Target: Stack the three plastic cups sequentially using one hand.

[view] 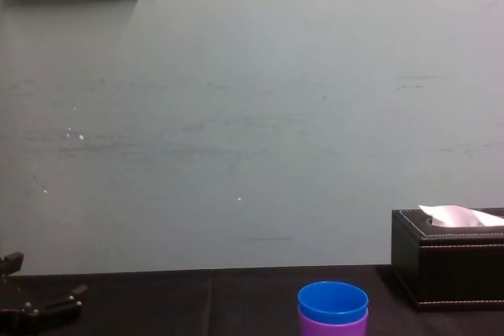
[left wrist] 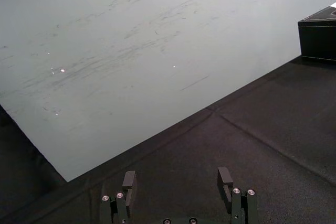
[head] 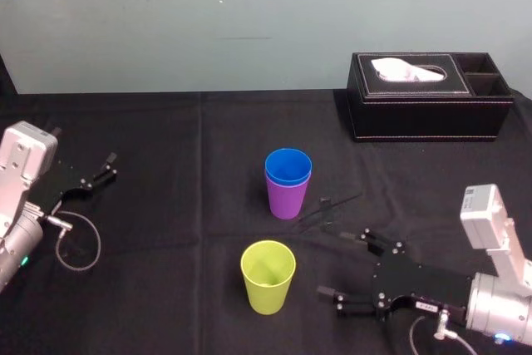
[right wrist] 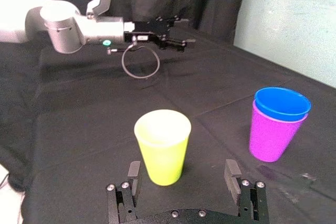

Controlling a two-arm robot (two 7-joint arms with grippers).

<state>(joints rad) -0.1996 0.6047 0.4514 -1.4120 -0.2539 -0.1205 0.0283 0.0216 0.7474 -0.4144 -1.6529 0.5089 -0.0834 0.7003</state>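
Just ahead of the right gripper (head: 345, 265), fingers spread and empty, stands the yellow-green cup (head: 268, 276); farther off the blue cup (head: 288, 165) nests in the purple cup (head: 288, 199); left gripper (head: 106, 166) idle, also spread

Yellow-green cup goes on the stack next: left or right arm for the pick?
Right. The right gripper is open, just beside the yellow-green cup and aimed at it. The left gripper sits far off to the left, away from it and from the blue cup nested in the purple cup.
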